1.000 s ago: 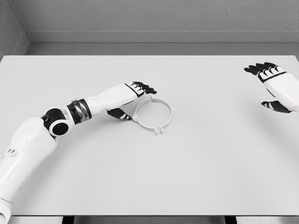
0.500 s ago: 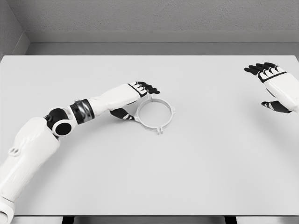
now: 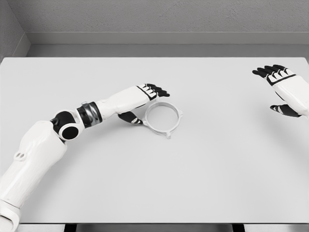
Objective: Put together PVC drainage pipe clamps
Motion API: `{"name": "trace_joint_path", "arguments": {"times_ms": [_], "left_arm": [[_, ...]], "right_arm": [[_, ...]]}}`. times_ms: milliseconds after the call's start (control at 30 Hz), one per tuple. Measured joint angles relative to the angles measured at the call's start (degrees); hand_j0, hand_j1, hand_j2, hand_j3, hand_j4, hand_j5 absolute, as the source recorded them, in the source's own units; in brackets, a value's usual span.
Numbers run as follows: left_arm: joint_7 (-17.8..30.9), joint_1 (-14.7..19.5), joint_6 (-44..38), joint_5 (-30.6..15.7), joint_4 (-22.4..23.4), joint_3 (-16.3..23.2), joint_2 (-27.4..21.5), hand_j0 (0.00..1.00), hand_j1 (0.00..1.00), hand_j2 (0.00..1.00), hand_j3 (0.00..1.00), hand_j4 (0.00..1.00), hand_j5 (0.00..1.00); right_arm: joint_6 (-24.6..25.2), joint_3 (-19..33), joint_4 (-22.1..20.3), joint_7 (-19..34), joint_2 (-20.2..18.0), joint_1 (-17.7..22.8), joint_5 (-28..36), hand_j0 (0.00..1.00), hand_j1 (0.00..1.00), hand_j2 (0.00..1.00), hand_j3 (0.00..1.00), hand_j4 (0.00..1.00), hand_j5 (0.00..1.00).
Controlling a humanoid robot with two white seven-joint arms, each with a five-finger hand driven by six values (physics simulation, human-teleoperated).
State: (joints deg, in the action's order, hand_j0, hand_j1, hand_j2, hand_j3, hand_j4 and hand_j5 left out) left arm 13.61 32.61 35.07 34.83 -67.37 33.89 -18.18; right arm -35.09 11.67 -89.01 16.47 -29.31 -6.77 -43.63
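Observation:
A white PVC pipe clamp ring (image 3: 163, 129) with small tabs on its rim lies flat on the white table (image 3: 217, 169), near the centre. My left hand (image 3: 149, 106) reaches in from the lower left and sits at the ring's left side. Its black-tipped fingers (image 3: 158, 91) are stretched out over the ring's far-left rim, and the thumb (image 3: 131, 118) lies against the near-left rim. The fingers do not close round the ring. My right hand (image 3: 282, 92) hovers at the right edge with its fingers spread, holding nothing.
A grey wall (image 3: 154, 19) runs behind the table's far edge. The table's near edge lies along the bottom of the view.
My left arm has stretched further right, and the ring has slid slightly right with the hand. The right hand has stayed still.

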Motion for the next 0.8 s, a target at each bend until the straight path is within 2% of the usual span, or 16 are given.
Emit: {"name": "trace_joint_path", "arguments": {"times_ms": [267, 400, 567, 667, 800], "left_arm": [[-0.04, 0.53, 0.0, -0.21, 0.1, -0.43, -0.61, 1.0, 1.0, 1.0, 1.0, 1.0, 1.0], [-0.13, 0.7, 0.0, -1.25, 0.11, -1.03, -3.3, 1.0, 1.0, 1.0, 1.0, 1.0, 1.0], [-0.21, 1.76, -0.01, -6.48, 0.67, -3.17, -12.7, 1.0, 1.0, 1.0, 1.0, 1.0, 1.0], [-0.22, 1.93, -0.01, -8.07, 1.29, -4.12, -19.18, 1.0, 1.0, 1.0, 1.0, 1.0, 1.0], [-0.27, 1.67, -0.01, -9.79, 2.17, -5.22, -25.19, 1.0, 1.0, 1.0, 1.0, 1.0, 1.0]], "right_arm": [[0.0, 0.0, -0.07, 0.0, 0.02, 0.0, 0.0, 1.0, 1.0, 1.0, 1.0, 1.0, 1.0], [0.0, 0.0, -0.08, 0.0, 0.05, 0.0, 0.0, 1.0, 1.0, 1.0, 1.0, 1.0, 1.0], [0.0, 0.0, -0.09, 0.0, 0.08, 0.0, 0.0, 1.0, 1.0, 1.0, 1.0, 1.0, 1.0], [0.0, 0.0, -0.09, 0.0, 0.08, 0.09, 0.0, 1.0, 1.0, 1.0, 1.0, 1.0, 1.0], [0.0, 0.0, -0.09, 0.0, 0.07, 0.09, 0.0, 1.0, 1.0, 1.0, 1.0, 1.0, 1.0]]}}
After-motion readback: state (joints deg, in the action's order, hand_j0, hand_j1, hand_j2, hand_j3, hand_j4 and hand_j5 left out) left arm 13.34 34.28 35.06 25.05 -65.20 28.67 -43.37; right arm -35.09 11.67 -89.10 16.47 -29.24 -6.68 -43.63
